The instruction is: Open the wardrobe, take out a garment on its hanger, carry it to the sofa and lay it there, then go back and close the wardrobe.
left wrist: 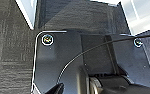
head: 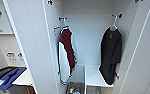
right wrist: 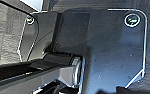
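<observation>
The white wardrobe [head: 88, 37] stands open straight ahead in the head view. Its left door [head: 31, 45] and right door [head: 143, 55] are swung wide. The long black garment [head: 111, 55] hangs on the right side of the inside, its hem reaching down to just above a white shelf [head: 93, 77]. It hangs from a thin white hanger [head: 114, 25] hooked on a peg near the top. Both wrist views look down past the robot's own dark plates at dark carpet [left wrist: 11, 37].
A dark red and white garment [head: 67, 50] hangs on the left side of the wardrobe. Small items [head: 74, 88] lie in the bottom compartment. At lower left a blue object [head: 8, 78] rests on a white surface beside the left door.
</observation>
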`<state>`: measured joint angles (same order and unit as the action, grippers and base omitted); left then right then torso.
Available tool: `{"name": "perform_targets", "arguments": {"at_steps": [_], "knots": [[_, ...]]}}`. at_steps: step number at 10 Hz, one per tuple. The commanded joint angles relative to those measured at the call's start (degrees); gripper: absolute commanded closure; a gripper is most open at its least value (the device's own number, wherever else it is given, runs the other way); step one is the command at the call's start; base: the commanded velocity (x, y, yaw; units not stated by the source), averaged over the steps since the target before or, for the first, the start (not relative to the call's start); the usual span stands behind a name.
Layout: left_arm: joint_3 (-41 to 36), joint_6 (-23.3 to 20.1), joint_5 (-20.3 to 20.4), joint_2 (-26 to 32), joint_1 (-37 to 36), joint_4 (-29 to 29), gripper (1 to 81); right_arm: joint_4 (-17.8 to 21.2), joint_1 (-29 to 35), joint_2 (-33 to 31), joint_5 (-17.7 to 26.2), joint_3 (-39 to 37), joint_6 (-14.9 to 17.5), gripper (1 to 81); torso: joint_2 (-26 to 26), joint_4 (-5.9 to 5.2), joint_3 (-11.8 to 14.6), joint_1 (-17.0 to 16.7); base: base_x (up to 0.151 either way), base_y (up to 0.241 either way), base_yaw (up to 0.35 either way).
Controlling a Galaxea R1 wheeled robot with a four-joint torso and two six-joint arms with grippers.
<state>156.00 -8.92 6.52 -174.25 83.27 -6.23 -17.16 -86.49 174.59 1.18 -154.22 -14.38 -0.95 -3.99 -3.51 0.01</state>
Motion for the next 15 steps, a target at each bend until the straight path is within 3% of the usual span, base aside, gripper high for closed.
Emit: {"name": "perform_targets", "arguments": {"at_steps": [1,2,3,4,8,9,10,12,15], "knots": [[-0.26,-0.22,-2.92,0.3,-2.54,-0.45,1.0,0.38,2.33,0.43,2.95,0.16,-0.03,1.0,0.0,0.0,0.0,0.0,0.077,0.0,0.0],[-0.26,-0.22,-2.92,0.3,-2.54,-0.45,1.0,0.38,2.33,0.34,2.95,0.25,0.06,1.0,0.0,0.0,0.0,0.02,0.077,0.0,0.0],[-0.26,-0.22,-2.92,0.3,-2.54,-0.45,1.0,0.38,2.33,0.43,2.95,0.34,0.06,1.0,0.0,2.56,0.0,0.0,0.077,0.0,0.0],[-0.26,-0.22,-2.92,0.3,-2.45,-0.45,1.0,0.29,2.33,0.43,2.95,0.34,0.06,1.0,0.0,4.36,0.0,0.0,0.077,0.0,0.0],[-0.26,-0.22,-2.92,0.3,-2.37,-0.45,1.0,0.38,2.33,0.43,2.95,0.34,0.06,1.0,0.0,10.81,0.0,0.02,0.077,0.0,0.0],[-0.26,-0.22,-2.92,0.3,-2.37,-0.45,1.0,0.38,2.33,0.43,2.95,0.25,0.06,1.0,0.0,11.69,0.02,0.0,0.077,0.0,0.0],[-0.26,-0.22,-2.92,0.3,-2.28,-0.45,1.0,0.38,2.33,0.43,2.95,0.16,0.06,1.0,0.0,9.59,0.0,0.0,0.077,0.0,0.0],[-0.26,-0.22,-2.92,0.39,-2.1,-0.45,1.0,0.38,2.5,0.43,2.86,0.33,0.06,1.0,0.0,11.42,0.0,0.02,0.077,0.0,0.0],[-0.26,-0.22,-2.83,0.4,-2.01,-0.36,1.0,0.47,2.51,0.43,2.86,0.25,-0.03,1.0,-0.02,11.42,0.0,0.0,0.077,0.0,0.0]]}}
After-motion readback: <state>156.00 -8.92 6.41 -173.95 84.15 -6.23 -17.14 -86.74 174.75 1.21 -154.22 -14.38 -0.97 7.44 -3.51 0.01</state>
